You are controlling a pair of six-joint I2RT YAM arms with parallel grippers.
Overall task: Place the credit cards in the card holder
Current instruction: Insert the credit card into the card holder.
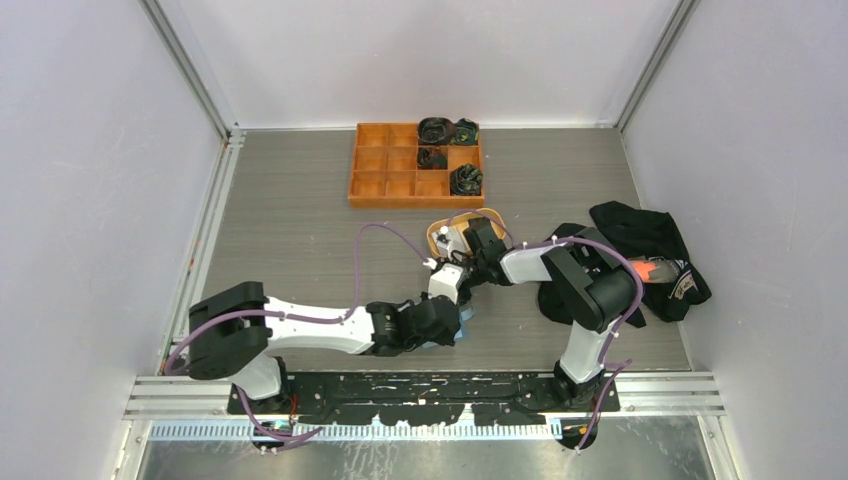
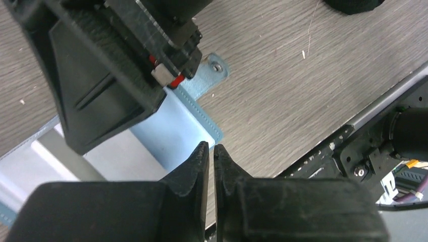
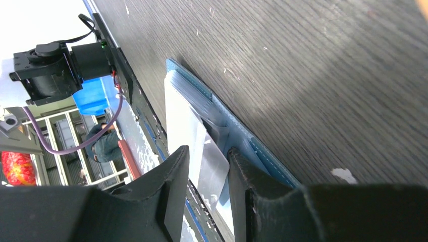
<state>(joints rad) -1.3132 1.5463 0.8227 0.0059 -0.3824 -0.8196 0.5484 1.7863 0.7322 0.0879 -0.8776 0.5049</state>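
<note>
The blue card holder (image 2: 174, 126) lies open on the table near the front edge, its snap tab (image 2: 214, 68) pointing away; in the top view it (image 1: 466, 314) peeks out beside the left gripper. My left gripper (image 2: 211, 147) is shut and empty, its tips over the holder's stitched edge. My right gripper (image 3: 208, 156) is open, tips down at the holder (image 3: 252, 143). A grey card (image 3: 213, 169) shows between its fingers, beside a white card (image 3: 181, 116) in the inner slots. From above the right gripper (image 1: 453, 285) hangs just behind the left gripper (image 1: 452, 322).
The oval tan dish (image 1: 437, 228) sits just behind the right gripper, with something white in it. The orange compartment tray (image 1: 372, 165) with dark rolled items stands at the back. Black clothing (image 1: 650, 240) lies to the right. The table's black front rail (image 2: 353, 131) is close.
</note>
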